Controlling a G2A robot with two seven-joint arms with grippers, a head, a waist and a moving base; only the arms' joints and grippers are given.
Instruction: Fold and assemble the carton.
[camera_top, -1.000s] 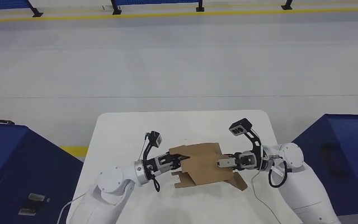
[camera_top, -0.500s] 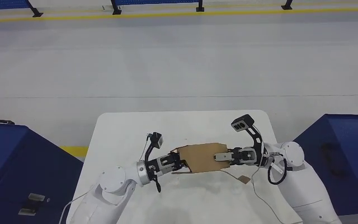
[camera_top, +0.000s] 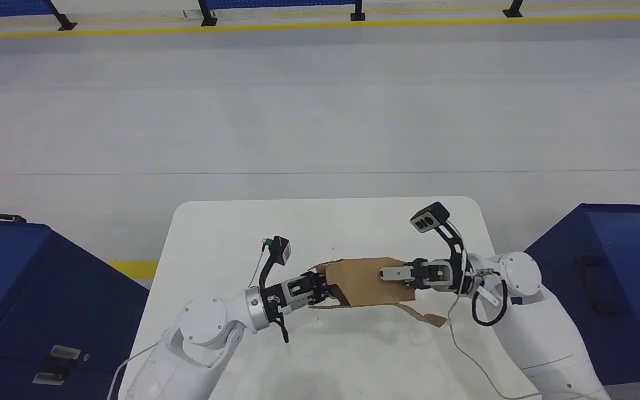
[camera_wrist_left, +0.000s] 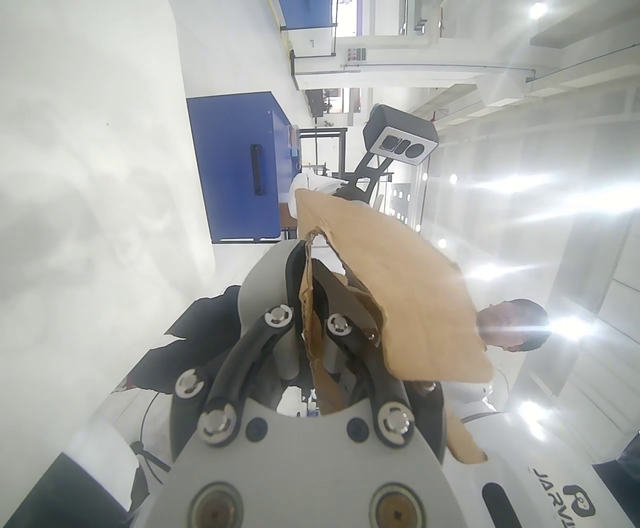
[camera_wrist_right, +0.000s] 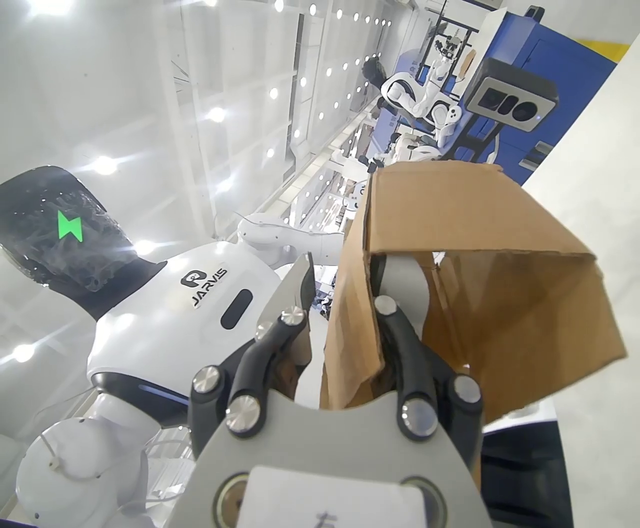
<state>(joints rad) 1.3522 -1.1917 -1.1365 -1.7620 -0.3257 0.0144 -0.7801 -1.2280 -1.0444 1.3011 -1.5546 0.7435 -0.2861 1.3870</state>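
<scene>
the brown cardboard carton (camera_top: 360, 282) is still held between the grippers. a second ago it was spread out, with loose flaps reaching toward 6 o'clock. now it is a narrower band between the two arms, and those flaps seem to have swung under it, except for one tab at its 5 o'clock corner. the right gripper (camera_top: 388, 272) has slid toward 10 o'clock, further over the carton's top panel. the left gripper (camera_top: 318, 292) has dipped slightly toward 6 o'clock.

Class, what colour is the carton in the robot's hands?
Plain brown; the carton shows best in the right wrist view.
</scene>
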